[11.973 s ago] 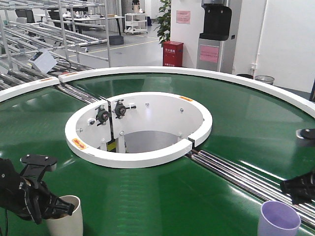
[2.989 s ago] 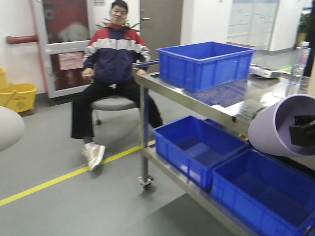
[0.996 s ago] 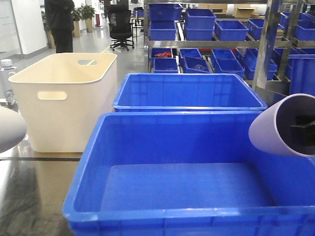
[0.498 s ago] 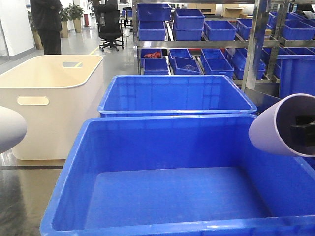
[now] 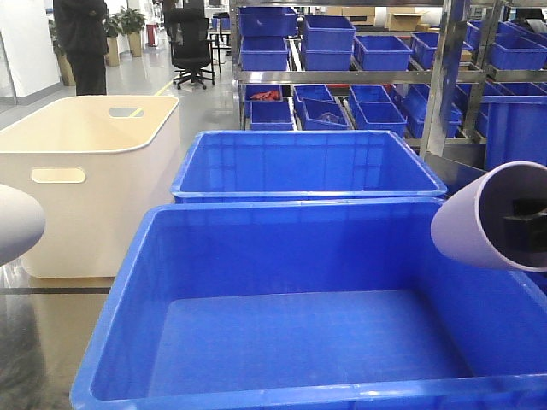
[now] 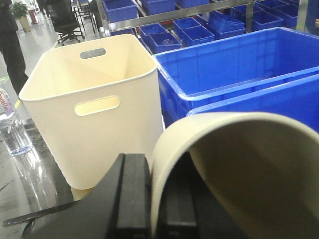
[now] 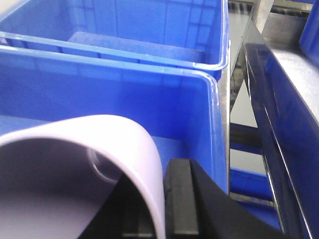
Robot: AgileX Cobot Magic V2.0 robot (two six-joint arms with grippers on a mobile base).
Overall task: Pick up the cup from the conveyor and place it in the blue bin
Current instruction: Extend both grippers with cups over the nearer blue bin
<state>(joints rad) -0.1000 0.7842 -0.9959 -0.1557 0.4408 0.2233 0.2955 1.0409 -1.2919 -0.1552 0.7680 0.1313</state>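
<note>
The blue bin (image 5: 291, 205) stands right in front of me, its inside bare. A lavender cup (image 5: 466, 226) hangs tilted over the bin's right wall, mouth toward the camera. My right gripper (image 7: 162, 204) is shut on the lavender cup's (image 7: 75, 169) rim, one finger inside and one outside, above the blue bin (image 7: 149, 94). A cream cup (image 5: 13, 222) shows at the left edge. My left gripper (image 6: 152, 199) is shut on the cream cup's (image 6: 239, 164) wall, left of the blue bin (image 6: 259, 104). The conveyor is out of view.
A second blue tub (image 5: 308, 162) sits behind the bin. A cream-white tub with handle slots (image 5: 94, 171) stands to the left. Steel shelving with small blue bins (image 5: 342, 51) fills the back. A water bottle (image 6: 10, 129) stands on the shiny table. A person (image 5: 81, 43) and an office chair (image 5: 190, 43) are far left.
The view left the conveyor, swung past a shelf cart, and closed in on the blue bin. In the last half second almost nothing moved. Both cups stay gripped.
</note>
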